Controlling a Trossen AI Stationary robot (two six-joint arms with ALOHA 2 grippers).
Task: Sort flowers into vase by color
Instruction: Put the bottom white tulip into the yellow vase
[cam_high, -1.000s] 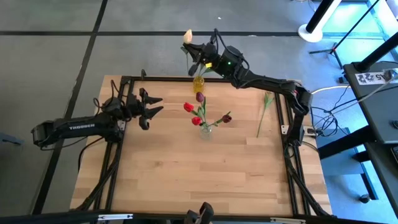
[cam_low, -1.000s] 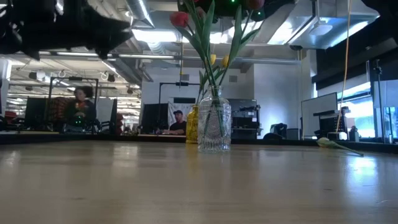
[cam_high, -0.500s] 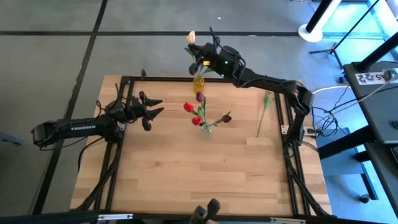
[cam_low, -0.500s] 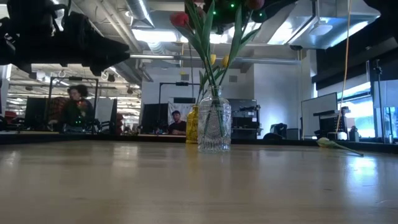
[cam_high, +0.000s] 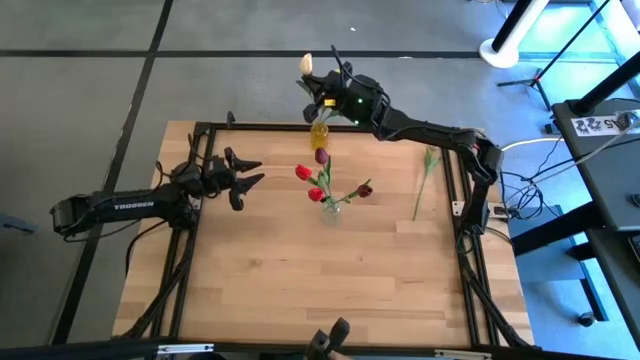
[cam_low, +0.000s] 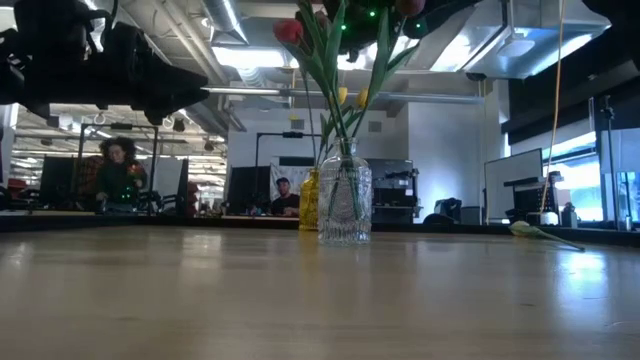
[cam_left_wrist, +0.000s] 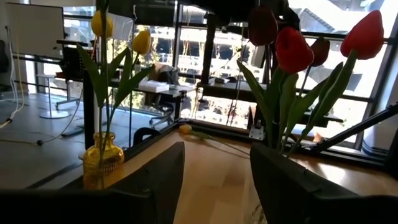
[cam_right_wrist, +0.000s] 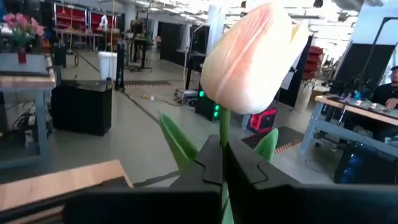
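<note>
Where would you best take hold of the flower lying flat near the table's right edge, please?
Probably mid-stem on the loose flower, coming straight down from above. It lies flat on the table, its thin stem exposed, with nothing close beside it, so fingers could likely straddle the stem crosswise, below its head.

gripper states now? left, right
Left tool: open, empty, beside the red flowers.
Right tool: closed on the cream tulip, above the yellow vase.

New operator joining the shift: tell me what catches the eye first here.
The right gripper holds a cream tulip by its stem above the yellow vase at the table's far edge. Mid-table, a clear vase holds red and maroon tulips. The left gripper hovers open left of the vases.
</note>
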